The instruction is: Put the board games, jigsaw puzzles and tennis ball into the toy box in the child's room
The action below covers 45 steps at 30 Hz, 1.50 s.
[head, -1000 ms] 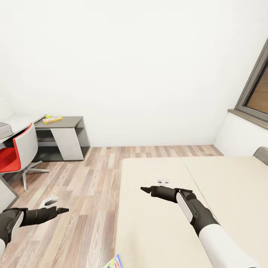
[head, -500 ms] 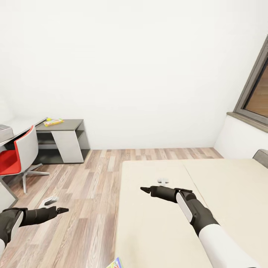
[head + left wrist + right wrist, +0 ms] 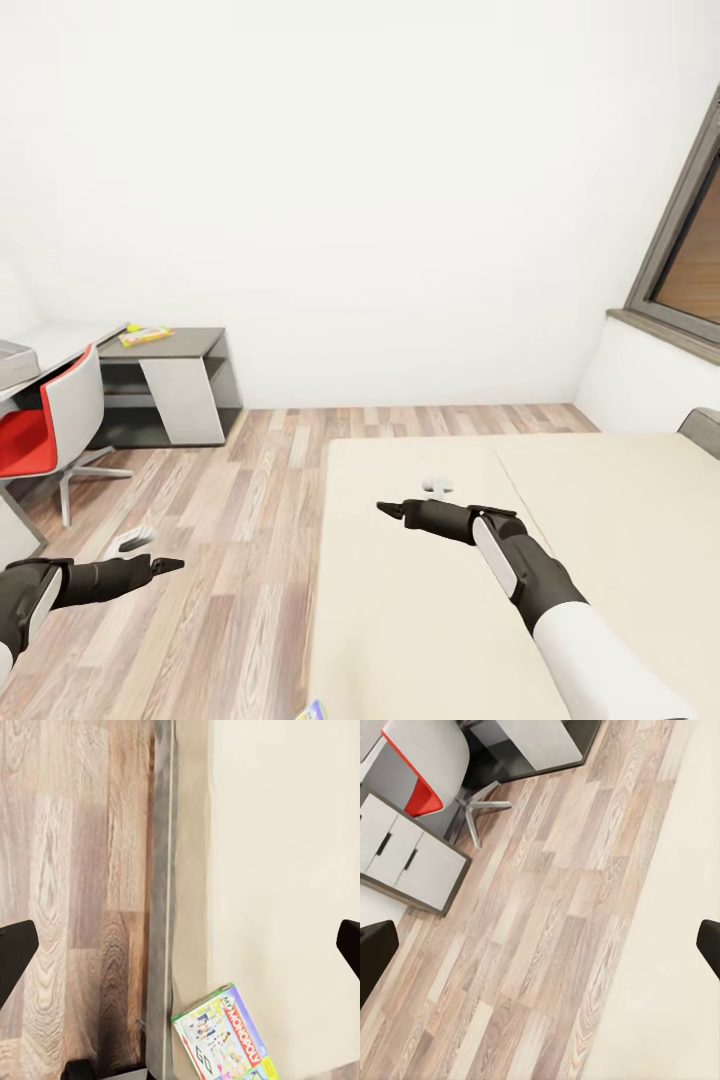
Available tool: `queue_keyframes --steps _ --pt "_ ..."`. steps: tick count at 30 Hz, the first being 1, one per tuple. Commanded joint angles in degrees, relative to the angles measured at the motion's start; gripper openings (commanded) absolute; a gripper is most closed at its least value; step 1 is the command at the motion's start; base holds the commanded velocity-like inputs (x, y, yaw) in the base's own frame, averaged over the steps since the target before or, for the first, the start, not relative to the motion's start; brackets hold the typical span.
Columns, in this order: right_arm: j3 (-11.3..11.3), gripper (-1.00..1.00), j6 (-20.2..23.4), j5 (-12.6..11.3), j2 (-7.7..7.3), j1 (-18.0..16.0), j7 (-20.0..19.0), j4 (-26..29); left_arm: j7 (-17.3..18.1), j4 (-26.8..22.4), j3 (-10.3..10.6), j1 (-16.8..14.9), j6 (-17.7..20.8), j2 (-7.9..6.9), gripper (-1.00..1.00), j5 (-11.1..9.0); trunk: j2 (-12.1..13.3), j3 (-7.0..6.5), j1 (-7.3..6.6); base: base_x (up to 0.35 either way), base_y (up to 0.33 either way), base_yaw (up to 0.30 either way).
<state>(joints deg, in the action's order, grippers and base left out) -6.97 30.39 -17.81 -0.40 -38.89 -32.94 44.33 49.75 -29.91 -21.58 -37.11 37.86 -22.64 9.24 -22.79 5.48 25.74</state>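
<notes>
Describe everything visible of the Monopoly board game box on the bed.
The flat rectangular Monopoly board game box looks like printed cardboard: white-green cover, white lettering on a red band, cartoon figures, green edge. It lies flat and askew on the cream mattress, near the mattress edge beside the wood-plank floor. Nothing else touches it. The head view catches one corner.

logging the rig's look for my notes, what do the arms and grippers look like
Both arms have white outer shells giving way to black wrist sections with a pale grey panel. The left gripper and right gripper are black, slim and tapering to pointed tips. No cables or markings visible.
</notes>
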Motion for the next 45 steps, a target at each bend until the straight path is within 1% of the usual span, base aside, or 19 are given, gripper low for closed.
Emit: queue_keyframes --steps 1,19,45 --pt "-0.1 1.0 0.4 -0.4 0.01 0.0 0.1 0.1 0.5 0.0 -0.4 -0.1 0.4 0.06 1.0 0.6 -0.1 0.03 0.04 0.0 0.0 0.0" --pt "-0.1 1.0 0.4 -0.4 -0.02 0.0 0.1 0.1 0.4 -0.1 -0.4 -0.1 0.4 0.06 1.0 0.7 -0.1 -1.67 0.04 0.0 0.0 0.0" --pt "-0.1 1.0 0.4 -0.4 0.38 0.0 0.2 0.1 0.3 0.0 -0.4 -0.1 0.4 -0.03 1.0 0.7 -0.1 -4.12 0.04 0.0 0.0 0.0"
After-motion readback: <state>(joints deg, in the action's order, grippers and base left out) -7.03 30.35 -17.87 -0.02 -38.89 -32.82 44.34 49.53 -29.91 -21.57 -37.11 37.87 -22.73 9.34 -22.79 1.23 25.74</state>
